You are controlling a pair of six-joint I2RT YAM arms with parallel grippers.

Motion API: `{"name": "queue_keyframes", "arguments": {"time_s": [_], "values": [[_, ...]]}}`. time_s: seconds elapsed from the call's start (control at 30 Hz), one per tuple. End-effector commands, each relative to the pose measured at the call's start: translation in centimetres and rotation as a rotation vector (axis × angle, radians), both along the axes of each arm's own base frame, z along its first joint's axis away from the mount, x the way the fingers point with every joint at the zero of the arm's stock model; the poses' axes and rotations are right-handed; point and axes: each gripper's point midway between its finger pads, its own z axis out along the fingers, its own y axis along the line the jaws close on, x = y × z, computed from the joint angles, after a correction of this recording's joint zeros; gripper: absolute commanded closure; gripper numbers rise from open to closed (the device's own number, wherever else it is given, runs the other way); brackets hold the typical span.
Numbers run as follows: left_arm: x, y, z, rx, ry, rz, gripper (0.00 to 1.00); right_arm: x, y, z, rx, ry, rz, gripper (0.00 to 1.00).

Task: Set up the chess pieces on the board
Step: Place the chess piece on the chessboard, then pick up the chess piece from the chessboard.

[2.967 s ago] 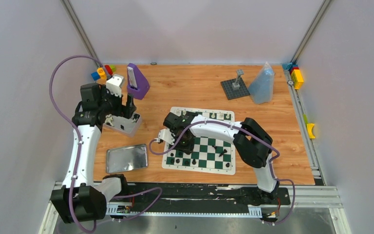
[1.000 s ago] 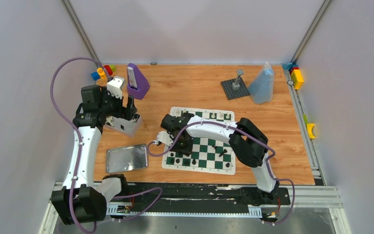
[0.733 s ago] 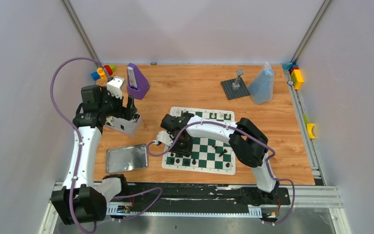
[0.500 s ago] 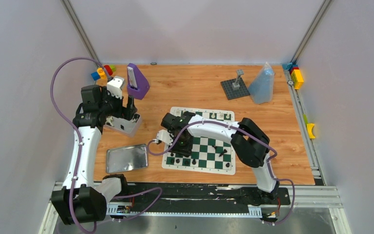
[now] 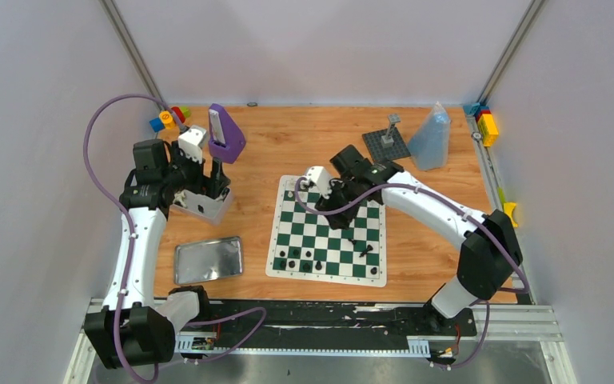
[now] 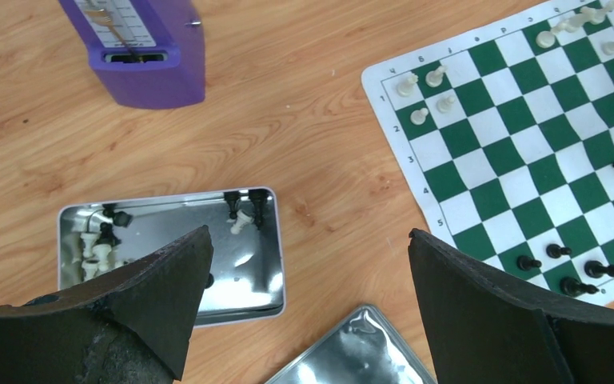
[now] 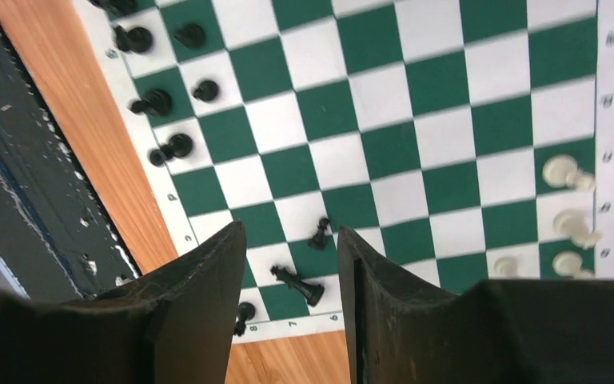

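Note:
The green and white board (image 5: 329,254) lies mid-table. Black chess pieces (image 5: 294,256) stand along its near left edge, and one black piece (image 7: 297,284) lies toppled near the right corner. White chess pieces (image 7: 568,172) stand on the far rows. My right gripper (image 7: 289,232) hovers open and empty over the board's middle. My left gripper (image 6: 310,238) is wide open above an open tin (image 6: 168,248) that holds loose black and white pieces; nothing is between its fingers.
A shiny tin lid (image 5: 208,260) lies near the front left. A purple metronome-like box (image 5: 225,132) stands behind the tin. At the back right are a grey baseplate with a post (image 5: 385,144) and a clear blue bag (image 5: 430,138). Coloured blocks (image 5: 168,118) sit in the back corners.
My right arm has swung from the board's near left part to its middle, and its jaws have opened. The left arm has hardly moved.

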Motion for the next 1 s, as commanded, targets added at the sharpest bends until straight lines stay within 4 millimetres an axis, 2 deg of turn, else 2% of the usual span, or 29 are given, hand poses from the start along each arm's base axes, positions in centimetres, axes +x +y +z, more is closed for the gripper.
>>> {"name": "queue_keyframes", "arguments": {"time_s": [0.0,0.2,0.43,0.97], "values": [[-0.5,-1.5,1.4,-0.038,-0.061,-0.097,0.0,0.5,-2.8,-1.6,0.043,0.045,-0.087,0.53],[-0.6,-1.9,1.0,-0.056,-0.045,-0.112,0.0,0.6,-5.4,-5.0,0.033,0.058,-0.162,0.52],[-0.6,-1.9,0.8,-0.061,-0.033,-0.112,0.0,0.9,-6.5,-7.7,-0.005,0.074,-0.185,0.51],[-0.5,-1.9,0.3,-0.06,-0.019,-0.116,0.0,0.5,-6.9,-9.7,-0.043,0.104,-0.172,0.56]]}}
